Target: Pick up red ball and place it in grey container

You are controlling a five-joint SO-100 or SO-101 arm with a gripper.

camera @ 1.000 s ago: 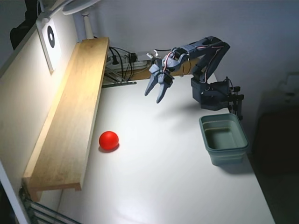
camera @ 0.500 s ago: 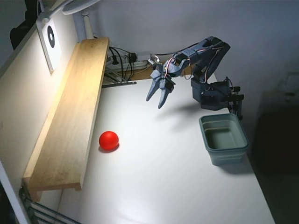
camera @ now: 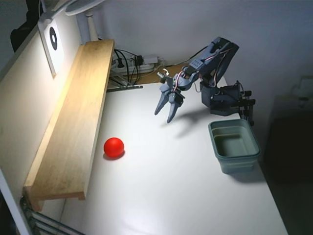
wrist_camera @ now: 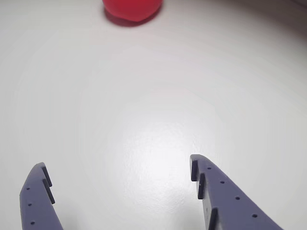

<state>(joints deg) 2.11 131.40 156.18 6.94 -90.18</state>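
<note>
The red ball [camera: 113, 147] lies on the white table close to the wooden shelf, at the left in the fixed view. In the wrist view the red ball [wrist_camera: 132, 8] shows only partly at the top edge. The grey container [camera: 234, 145] stands empty at the right of the table, below the arm's base. My gripper [camera: 164, 114] hangs open and empty above the table's middle, far from the ball and to the left of the container. In the wrist view my gripper [wrist_camera: 117, 170] has its two blue fingers spread wide with bare table between them.
A long wooden shelf [camera: 73, 122] runs along the table's left side against the wall. Cables and a power strip [camera: 132, 66] lie at the back. The arm's base [camera: 227, 98] is clamped at the table's right rear edge.
</note>
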